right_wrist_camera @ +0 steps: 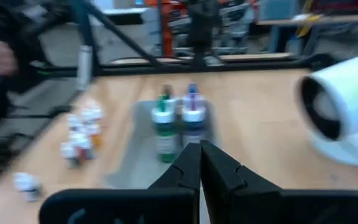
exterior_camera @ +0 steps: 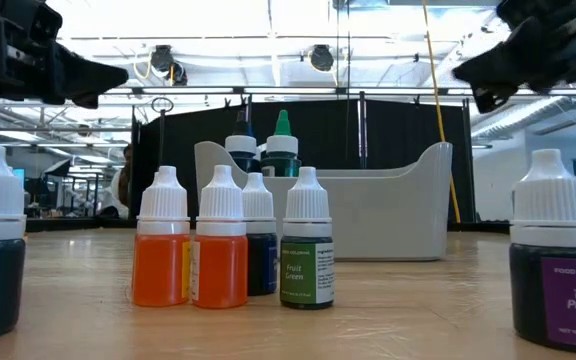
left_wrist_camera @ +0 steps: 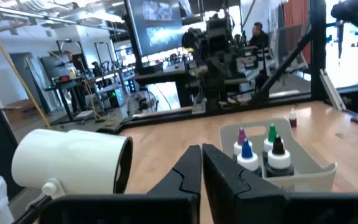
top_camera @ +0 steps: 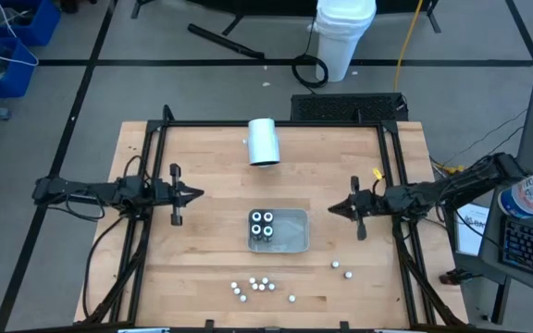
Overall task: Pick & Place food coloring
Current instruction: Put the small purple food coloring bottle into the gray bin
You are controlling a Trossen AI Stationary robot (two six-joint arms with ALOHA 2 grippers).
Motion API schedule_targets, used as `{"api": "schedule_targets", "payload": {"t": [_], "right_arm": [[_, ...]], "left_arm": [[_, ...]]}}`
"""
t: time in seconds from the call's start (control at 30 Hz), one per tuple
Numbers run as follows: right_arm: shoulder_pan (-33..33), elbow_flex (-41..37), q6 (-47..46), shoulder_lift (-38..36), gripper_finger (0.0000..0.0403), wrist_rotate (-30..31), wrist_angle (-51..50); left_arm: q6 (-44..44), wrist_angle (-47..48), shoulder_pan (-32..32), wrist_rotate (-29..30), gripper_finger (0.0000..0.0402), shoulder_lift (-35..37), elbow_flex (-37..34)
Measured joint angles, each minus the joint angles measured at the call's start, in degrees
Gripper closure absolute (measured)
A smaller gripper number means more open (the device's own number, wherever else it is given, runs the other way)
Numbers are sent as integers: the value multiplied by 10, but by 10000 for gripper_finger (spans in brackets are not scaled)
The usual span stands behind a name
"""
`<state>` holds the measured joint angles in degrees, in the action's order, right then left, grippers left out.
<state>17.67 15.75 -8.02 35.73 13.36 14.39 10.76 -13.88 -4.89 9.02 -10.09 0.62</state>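
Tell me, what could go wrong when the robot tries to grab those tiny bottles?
1. The loose bottles near the table's front edge stand packed together, so a claw reaching for one might knock over its neighbours.
2. The four bottles already in the tray crowd one end; dropping another beside them could tip them.
3. The white cylinder sits on a stand and might tip if bumped.
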Motion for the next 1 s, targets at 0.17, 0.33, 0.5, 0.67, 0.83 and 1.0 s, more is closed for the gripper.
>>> {"api": "schedule_targets", "payload": {"t": [0.17, 0.33, 0.5, 0.67, 0.83, 1.0], "right_arm": [[108, 76, -53, 45, 403, 40, -88], [225, 225, -143, 136, 403, 138, -239], [315, 357, -240, 249, 403, 173, -378], [365, 384, -339, 326, 403, 181, -403], [387, 377, -465, 380, 398, 199, -394], [395, 376, -491, 428, 356, 195, -395]], "left_arm": [[-41, 1, 0, 0, 357, 0, 0], [-38, -2, 0, 0, 356, 0, 0], [-32, -7, 0, 0, 369, 0, 0], [-54, -10, 0, 0, 386, 0, 0], [-66, -10, 0, 0, 397, 0, 0], [-57, -10, 0, 0, 377, 0, 0]]}}
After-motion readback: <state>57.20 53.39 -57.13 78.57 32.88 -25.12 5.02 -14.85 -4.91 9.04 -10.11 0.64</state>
